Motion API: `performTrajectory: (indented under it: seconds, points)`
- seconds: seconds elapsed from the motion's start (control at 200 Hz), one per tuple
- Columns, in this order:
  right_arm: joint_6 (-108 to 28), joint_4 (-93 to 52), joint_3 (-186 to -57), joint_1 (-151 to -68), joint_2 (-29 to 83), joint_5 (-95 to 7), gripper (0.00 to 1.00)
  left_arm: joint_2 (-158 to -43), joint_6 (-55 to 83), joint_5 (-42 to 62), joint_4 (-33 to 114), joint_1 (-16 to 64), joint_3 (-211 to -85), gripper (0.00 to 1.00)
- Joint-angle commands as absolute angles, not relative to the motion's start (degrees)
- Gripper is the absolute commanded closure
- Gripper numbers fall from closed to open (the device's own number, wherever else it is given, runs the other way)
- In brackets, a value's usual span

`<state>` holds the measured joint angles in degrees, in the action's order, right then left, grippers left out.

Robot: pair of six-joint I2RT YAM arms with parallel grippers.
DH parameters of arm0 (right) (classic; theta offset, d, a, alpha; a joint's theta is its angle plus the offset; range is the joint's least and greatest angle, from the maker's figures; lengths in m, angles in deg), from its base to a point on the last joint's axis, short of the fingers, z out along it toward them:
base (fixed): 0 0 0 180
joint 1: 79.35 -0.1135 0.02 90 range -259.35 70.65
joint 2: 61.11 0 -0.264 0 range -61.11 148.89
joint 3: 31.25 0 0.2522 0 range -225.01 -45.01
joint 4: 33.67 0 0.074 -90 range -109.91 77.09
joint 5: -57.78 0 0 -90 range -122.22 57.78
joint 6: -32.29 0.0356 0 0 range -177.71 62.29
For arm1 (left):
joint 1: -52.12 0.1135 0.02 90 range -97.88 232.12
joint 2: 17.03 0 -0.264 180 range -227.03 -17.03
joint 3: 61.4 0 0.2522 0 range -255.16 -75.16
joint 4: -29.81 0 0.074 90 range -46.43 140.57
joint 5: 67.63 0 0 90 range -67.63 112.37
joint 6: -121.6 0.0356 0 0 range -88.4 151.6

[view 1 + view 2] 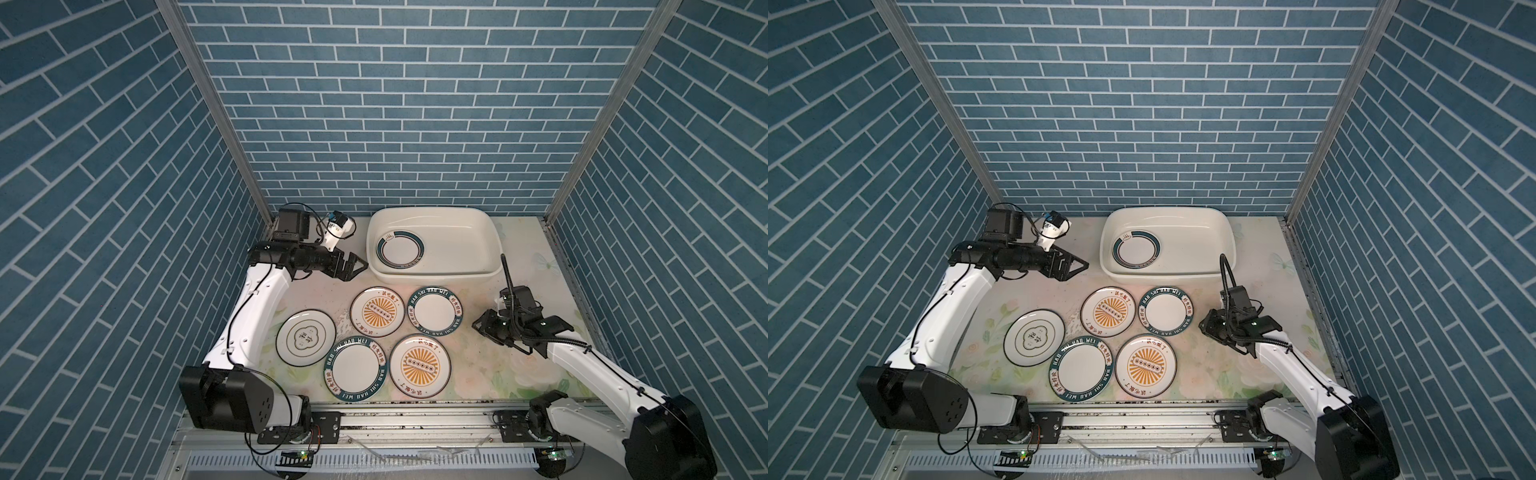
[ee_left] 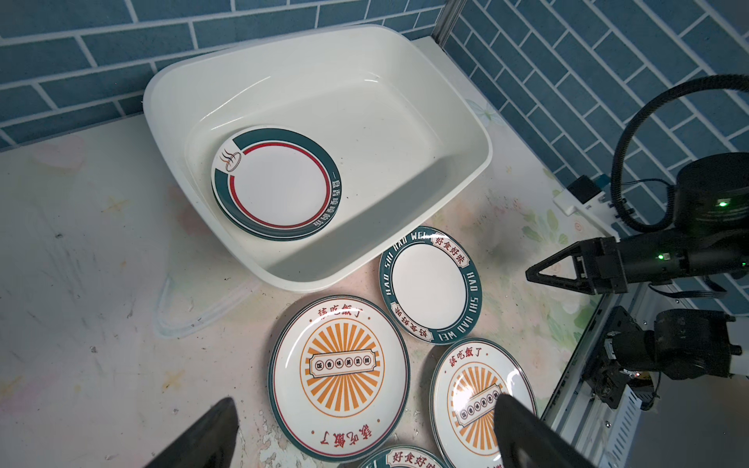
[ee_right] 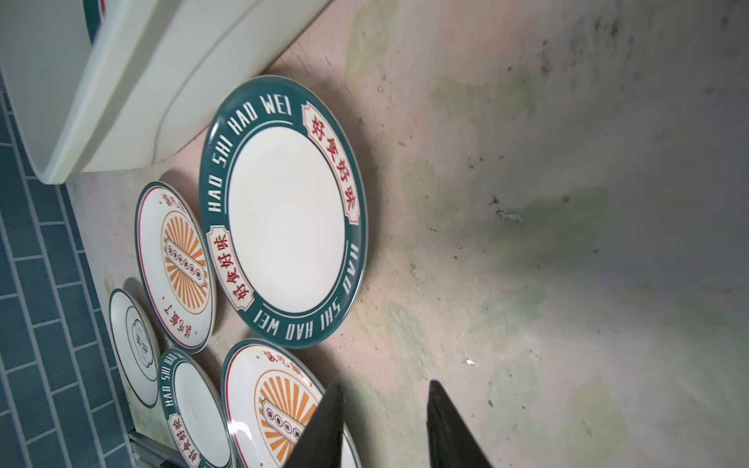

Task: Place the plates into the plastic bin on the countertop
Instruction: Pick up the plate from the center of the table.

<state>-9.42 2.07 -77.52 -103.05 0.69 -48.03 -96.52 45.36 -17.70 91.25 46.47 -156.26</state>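
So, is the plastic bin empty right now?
Not empty: a teal-red ringed plate lies flat inside the plastic bin, apparently atop another.

The plates [image 2: 339, 377] are seen glazed and glossy, with highlights caught on the rims; the plastic bin [image 2: 324, 89] is shown smooth, with a soft sheen; the bench [image 2: 81, 283] is found matt, scuffed and flaked in spots; the jaws are seen matt black.

On one countertop [image 1: 478, 365], five lying flat: two teal-lettered plates [image 1: 434, 309] [image 1: 356, 369], two sunburst plates [image 1: 377, 312] [image 1: 419, 365], one cloud-emblem plate [image 1: 306, 337]. One plastic bin [image 1: 457, 249], ringed plates [image 2: 279, 182] stacked inside, apparently two, the lower only a rim edge. Two robot arms [image 1: 257, 307] [image 1: 602, 365].
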Motion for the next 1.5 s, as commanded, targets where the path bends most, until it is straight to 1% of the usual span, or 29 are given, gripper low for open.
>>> performTrajectory:
  seconds: [0.0,0.265,0.535,1.065,1.495]
  points:
    - [-5.99,-8.46,-76.19,-103.31,3.16,-50.49,0.64,-95.91,45.66,-17.45,90.86,46.58,-155.33,0.00]
    - [-4.89,-18.50,-74.01,-103.52,11.13,-51.86,0.64,-95.16,46.19,-16.79,91.00,46.58,-154.62,0.00]
    - [-4.54,-23.94,-73.79,-103.76,17.47,-53.40,0.65,-95.08,45.75,-16.74,90.50,46.63,-154.19,0.00]
    - [-2.70,-32.39,-72.43,-103.78,24.35,-53.91,0.68,-95.39,45.49,-16.57,89.89,46.59,-153.75,0.00]
    - [-1.73,-34.59,-70.72,-103.83,25.37,-52.90,0.73,-95.67,45.29,-16.64,89.41,46.59,-153.57,0.00]
